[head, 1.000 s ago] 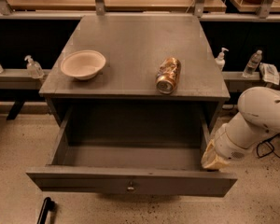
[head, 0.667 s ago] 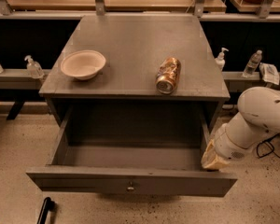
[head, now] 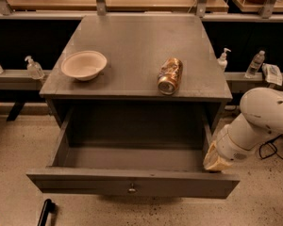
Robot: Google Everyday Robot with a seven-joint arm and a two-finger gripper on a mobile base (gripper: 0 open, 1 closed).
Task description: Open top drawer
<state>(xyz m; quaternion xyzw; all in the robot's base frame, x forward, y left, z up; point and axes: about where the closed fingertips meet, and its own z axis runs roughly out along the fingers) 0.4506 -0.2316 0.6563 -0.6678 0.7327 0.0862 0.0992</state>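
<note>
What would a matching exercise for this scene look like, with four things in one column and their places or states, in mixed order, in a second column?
Column A
1. bowl
2. can
3. top drawer
4. gripper

Column B
a. pulled out
b. lying on its side on the cabinet top, right part
c. upright on the cabinet top, left part
d. at the drawer's right side, just behind its front

Pairs: 1-c, 2-b, 3-a, 4-d

Top drawer (head: 132,158): grey, with a deep box, standing well out toward the viewer, level and square. The flat front faces forward and has one small round metal knob (head: 131,189) at its centre. Gripper (head: 216,160): at the drawer's right side wall, just behind the front panel.
</note>
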